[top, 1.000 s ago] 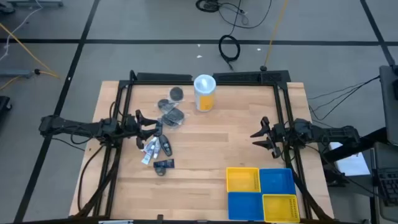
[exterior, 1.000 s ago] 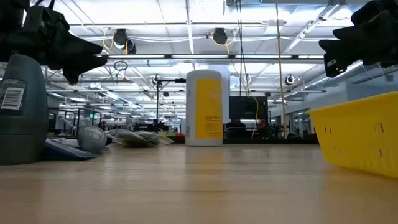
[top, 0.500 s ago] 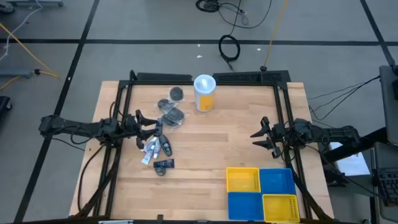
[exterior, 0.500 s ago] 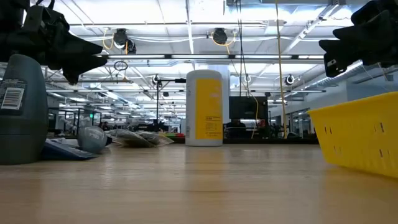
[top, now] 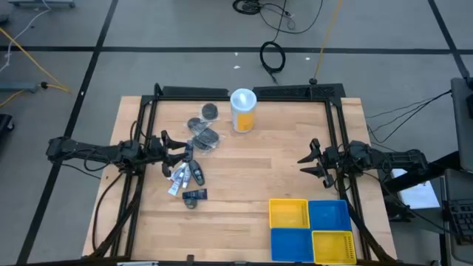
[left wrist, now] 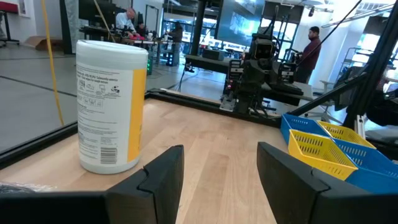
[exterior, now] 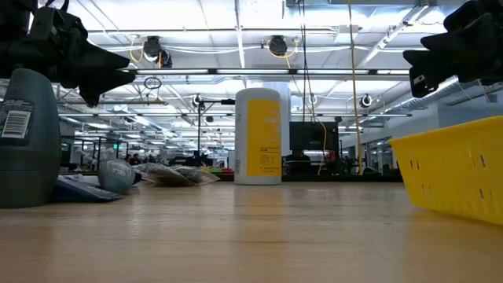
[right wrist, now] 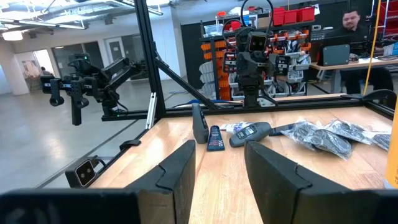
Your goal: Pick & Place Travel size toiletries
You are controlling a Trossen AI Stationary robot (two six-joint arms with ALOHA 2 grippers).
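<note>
The travel size toiletries (top: pixel 191 159) are lying in a loose scatter on the bench's left half, running from near the far edge, just beside the yellow-and-white canister (top: pixel 243 110), down toward the middle of the left side. The left gripper (top: pixel 167 152) is hanging at the left edge with its fingers apart, right next to the scatter and holding nothing; the right gripper (top: pixel 309 159) is waiting at the right edge, fingers likewise apart and empty. The yellow and blue bins (top: pixel 309 230) are sitting at the near right corner. These pieces are probably light; the clear-wrapped packets (right wrist: pixel 323 135) look soft and slippery, so the stiffer tubes and the upright grey bottle (exterior: pixel 30 137) are likely easier to pinch across their middles. The high view is giving the full layout, while the low view is showing the bottle standing upright, and the right wrist view is revealing the crinkled wrapping that the high view flattens.
</note>
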